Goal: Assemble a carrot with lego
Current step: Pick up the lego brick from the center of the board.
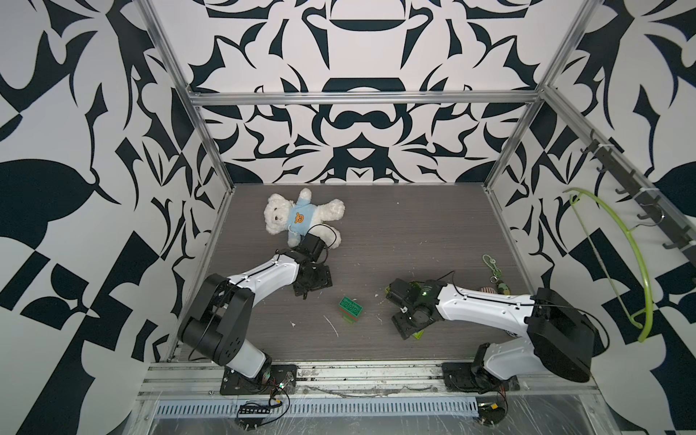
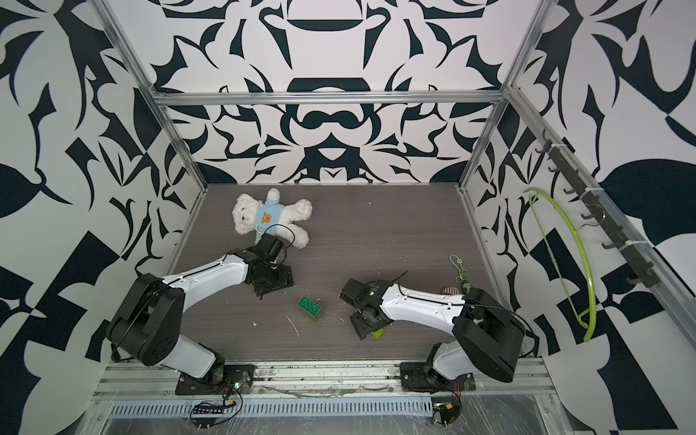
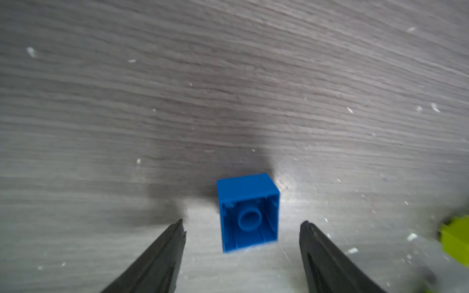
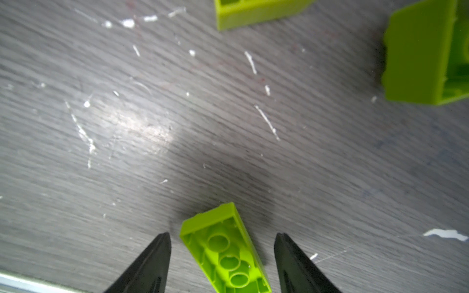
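Both top views: part-built carrot [image 1: 351,309] [image 2: 310,309] stands central, untouched.
Left wrist: left gripper [image 3: 243,224] spread wide, blue brick [image 3: 247,215] centred between the tips upside down, no contact.
Right wrist: right gripper [image 4: 222,234] spread, lime oblong brick [image 4: 224,250] between the tips, long axis roughly along them, slightly skewed.
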Robot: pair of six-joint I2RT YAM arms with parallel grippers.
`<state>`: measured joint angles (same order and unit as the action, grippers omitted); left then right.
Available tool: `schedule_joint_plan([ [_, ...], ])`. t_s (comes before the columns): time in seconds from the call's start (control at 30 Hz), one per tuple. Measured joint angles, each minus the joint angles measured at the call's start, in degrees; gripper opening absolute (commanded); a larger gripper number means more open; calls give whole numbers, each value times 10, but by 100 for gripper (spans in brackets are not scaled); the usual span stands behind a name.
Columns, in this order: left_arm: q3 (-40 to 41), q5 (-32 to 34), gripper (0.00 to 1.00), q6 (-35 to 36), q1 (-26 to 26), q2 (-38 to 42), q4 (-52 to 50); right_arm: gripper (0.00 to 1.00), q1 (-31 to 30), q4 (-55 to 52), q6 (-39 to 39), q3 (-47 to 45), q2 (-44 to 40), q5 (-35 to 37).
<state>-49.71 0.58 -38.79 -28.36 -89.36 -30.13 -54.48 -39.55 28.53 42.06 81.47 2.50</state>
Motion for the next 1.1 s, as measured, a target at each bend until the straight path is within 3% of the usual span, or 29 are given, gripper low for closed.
schedule_joint_plan([
  [0.13, -19, 8, 74, 3, 0, -14, 4, 70, 0, 1, -1, 0, 0, -3],
  [0.43, -35, 12, 57, 18, -2, -41, 6, 70, 0, 2, -2, 0, -4, -3],
  [0.73, -35, 23, 46, 30, -14, -42, 1, 69, 0, 2, -2, 0, -10, -3],
  [0.97, -37, 24, 26, 48, -15, -41, -1, 69, 0, 2, -2, 0, -26, -4],
  [1.1, -40, 20, 20, 71, -15, -36, -16, 70, 6, 0, -5, 0, -44, -9],
])
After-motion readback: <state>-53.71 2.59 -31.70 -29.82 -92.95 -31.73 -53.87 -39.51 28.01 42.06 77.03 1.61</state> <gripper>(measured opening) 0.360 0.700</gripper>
